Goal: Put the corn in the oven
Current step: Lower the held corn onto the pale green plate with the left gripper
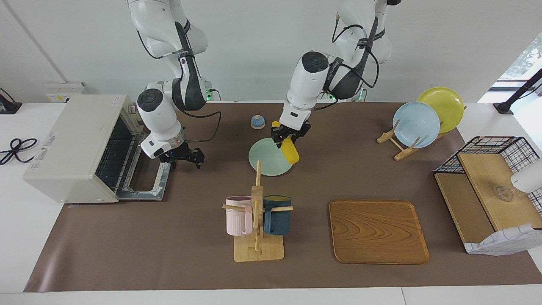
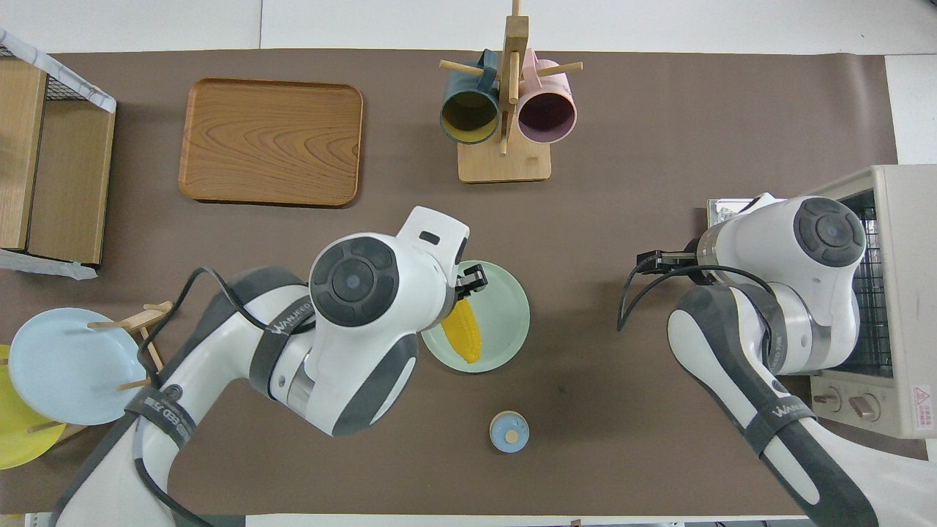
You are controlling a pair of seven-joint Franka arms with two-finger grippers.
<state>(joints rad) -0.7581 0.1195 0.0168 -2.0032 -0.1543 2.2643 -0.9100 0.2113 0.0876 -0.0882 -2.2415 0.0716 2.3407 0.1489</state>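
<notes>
A robotics laboratory arranged as a mock kitchen. Two white arms stand at a bench [image 1: 127, 254] covered with brown paper, before a plain white wall with loose cables. Household props are laid out as test pieces: a toaster oven [image 1: 76, 146], a mug stand [image 1: 258, 220], a plate rack [image 1: 406, 142], a wooden tray [image 1: 377, 231] and a wire basket [image 1: 491, 148].

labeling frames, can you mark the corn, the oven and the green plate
corn [image 1: 290, 151]: facing view, on the cob's lower yellow end, held in the left gripper.
oven [image 1: 67, 144]: facing view, on its off-white top panel.
green plate [image 2: 505, 315]: overhead view, on the bare part beside the cob.
</notes>
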